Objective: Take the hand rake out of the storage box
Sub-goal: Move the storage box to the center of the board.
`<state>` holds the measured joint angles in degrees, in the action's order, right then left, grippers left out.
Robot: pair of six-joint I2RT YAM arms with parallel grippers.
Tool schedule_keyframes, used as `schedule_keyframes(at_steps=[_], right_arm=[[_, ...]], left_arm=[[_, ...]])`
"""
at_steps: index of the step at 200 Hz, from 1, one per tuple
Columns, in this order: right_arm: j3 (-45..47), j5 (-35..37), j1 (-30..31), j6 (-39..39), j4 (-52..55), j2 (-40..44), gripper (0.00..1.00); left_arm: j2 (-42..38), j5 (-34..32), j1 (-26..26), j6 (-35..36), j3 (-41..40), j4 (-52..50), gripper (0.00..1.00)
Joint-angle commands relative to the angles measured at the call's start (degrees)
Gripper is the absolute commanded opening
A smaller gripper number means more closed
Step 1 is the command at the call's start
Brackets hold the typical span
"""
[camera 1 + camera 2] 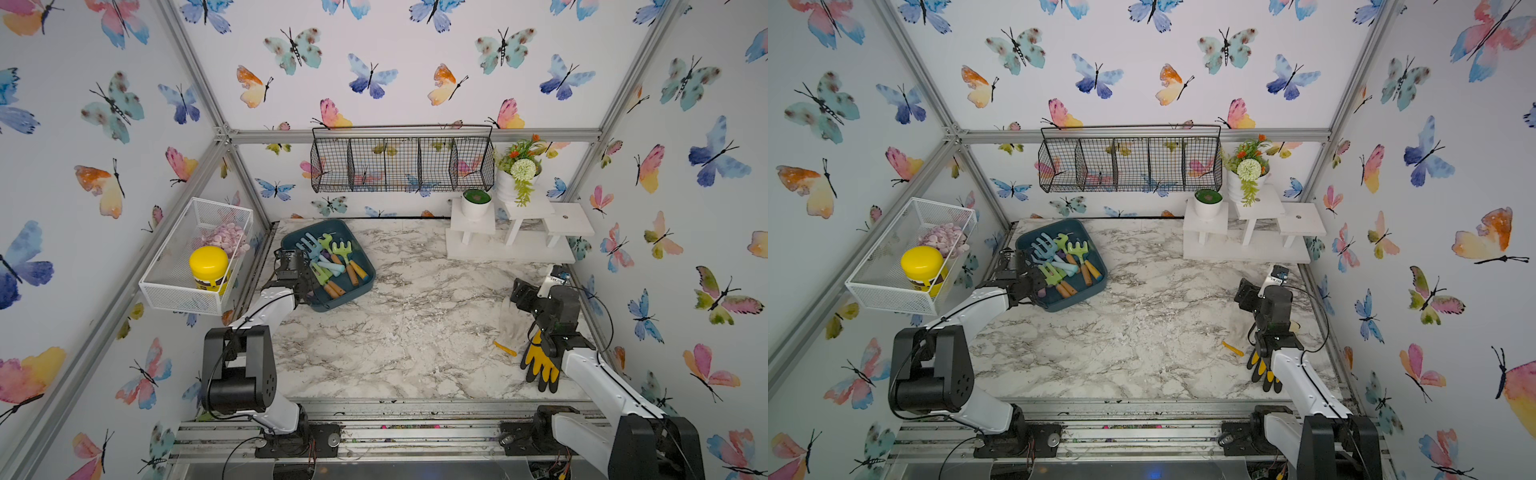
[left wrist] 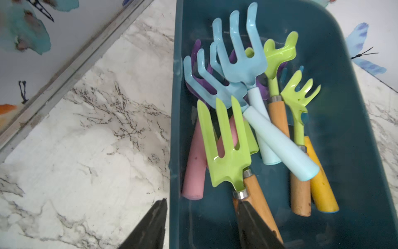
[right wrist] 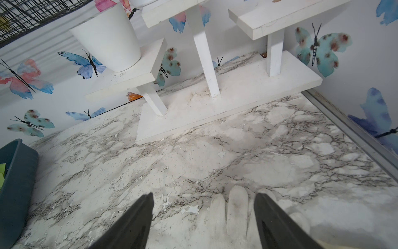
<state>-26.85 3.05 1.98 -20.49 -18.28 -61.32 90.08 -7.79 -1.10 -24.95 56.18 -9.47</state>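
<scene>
The storage box (image 1: 360, 286) (image 2: 344, 107), a dark teal tray, sits at the table's back left. Several hand tools lie piled in it. Two light blue hand rakes (image 2: 239, 56) (image 1: 309, 245) lie on top. Beside them are lime-green rakes (image 2: 299, 94) and a lime-green fork (image 2: 226, 146) with wooden handles. My left gripper (image 2: 202, 207) (image 1: 305, 286) is open and straddles the box's near side wall. One finger is outside over the table. The other finger (image 2: 249, 222) is inside, over the fork's wooden handle. My right gripper (image 3: 204, 200) (image 1: 519, 295) hangs open and holds nothing.
A white glove (image 3: 232, 215) lies under the right gripper. A yellow-black glove (image 1: 540, 365) and a small yellow piece (image 1: 505, 348) lie nearby. A white stepped stand (image 1: 515, 245) with pots fills the back right. A white mesh basket (image 1: 166, 286) and a black wire basket (image 1: 403, 164) hang on the walls.
</scene>
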Motion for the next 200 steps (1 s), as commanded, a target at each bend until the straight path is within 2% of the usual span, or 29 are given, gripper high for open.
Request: schedule_keyframes(at_steps=[1,47,77,147,168,200], right_arm=[[-1.6,-1.8,0.2,-0.1,0.7,-0.5,0.78],[-2.0,-2.9,0.2,0.2,0.6,-1.2,0.76],[-2.2,-3.8,0.2,0.5,0.6,-1.8,0.70],[-2.7,-5.4,0.2,1.0,0.9,-2.7,0.60],[-2.8,-6.0,0.2,1.2,1.0,-2.8,0.59],[-2.9,-7.2,0.2,1.5,1.2,-3.2,0.58]], left_arm=[[1.9,0.3,-0.7,-0.8,0.5,-1.4,0.55],[4.4,1.6,-1.5,-0.9,0.2,-0.7,0.51],[5.2,1.8,-1.5,-1.0,-0.1,-0.2,0.46],[5.3,3.6,-1.4,-1.4,-2.1,1.8,0.22],[4.4,4.1,-1.3,-1.8,-3.2,2.7,0.12],[4.0,4.7,0.3,-1.2,-3.7,2.9,0.05]])
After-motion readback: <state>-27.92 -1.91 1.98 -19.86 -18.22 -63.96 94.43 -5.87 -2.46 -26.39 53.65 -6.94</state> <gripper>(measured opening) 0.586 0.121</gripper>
